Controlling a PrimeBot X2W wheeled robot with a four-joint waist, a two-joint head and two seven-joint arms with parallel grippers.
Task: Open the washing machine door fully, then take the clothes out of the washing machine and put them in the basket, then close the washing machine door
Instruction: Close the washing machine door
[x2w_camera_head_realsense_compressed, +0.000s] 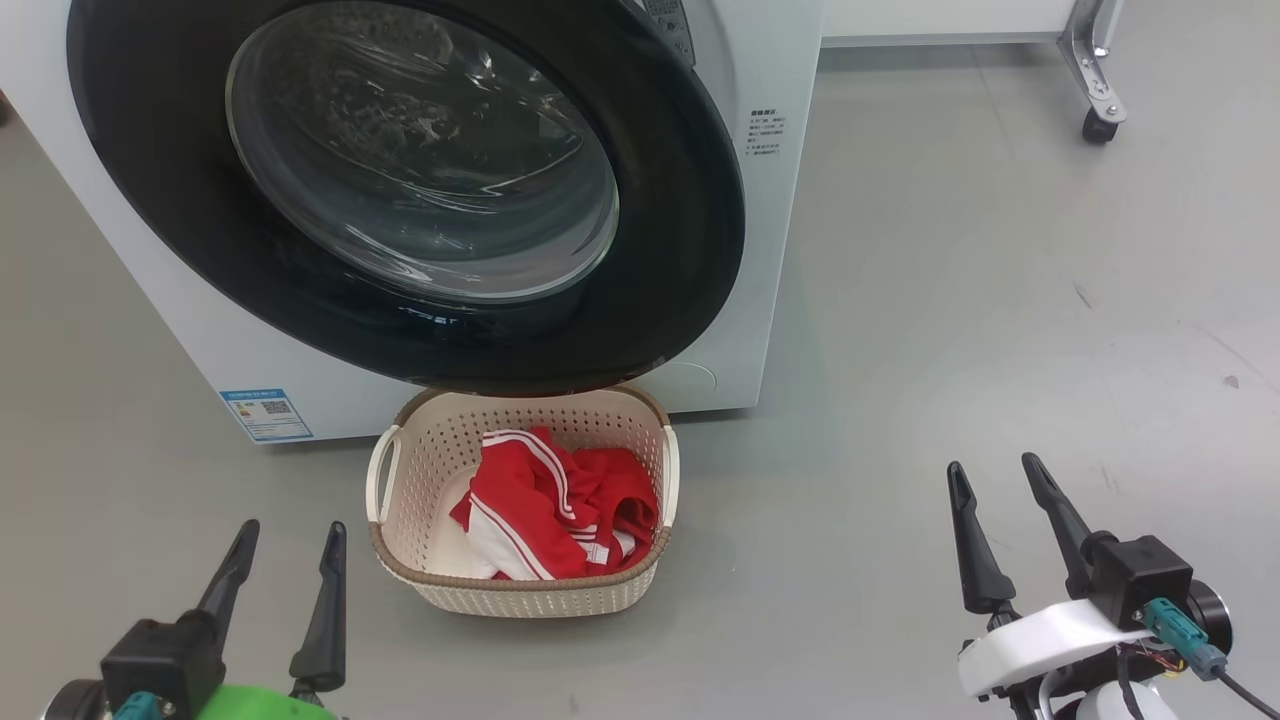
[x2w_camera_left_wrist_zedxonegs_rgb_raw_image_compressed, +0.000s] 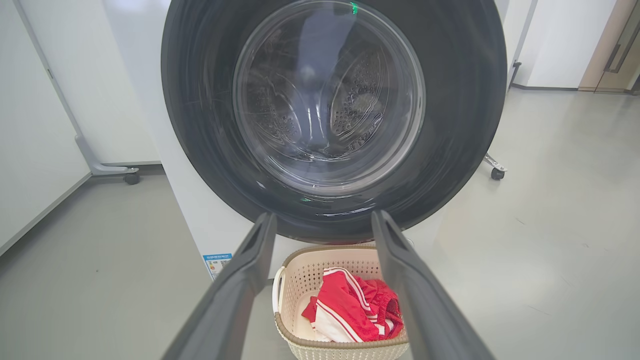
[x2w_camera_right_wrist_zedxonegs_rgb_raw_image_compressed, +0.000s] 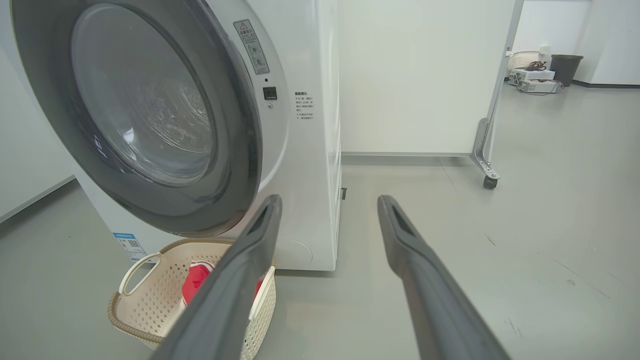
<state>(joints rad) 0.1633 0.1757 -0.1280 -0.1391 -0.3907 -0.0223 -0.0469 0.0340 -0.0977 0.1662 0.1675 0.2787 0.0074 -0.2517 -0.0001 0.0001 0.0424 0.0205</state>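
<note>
Clothes (x2w_camera_head_realsense_compressed: 545, 505) lie in the basket (x2w_camera_head_realsense_compressed: 520, 592), just before the washing machine (x2w_camera_head_realsense_compressed: 785, 300). Door (x2w_camera_head_realsense_compressed: 420, 160) stands swung out from the machine. Left fingers (x2w_camera_head_realsense_compressed: 325, 600) and right fingers (x2w_camera_head_realsense_compressed: 972, 540) stand spread and empty, back from the machine. Closing the door appears left to do.

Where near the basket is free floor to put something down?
Bare floor right of the basket, toward the right gripper, and left of it, by the blue label. Crowded: basket's back edge under the washing machine door.
</note>
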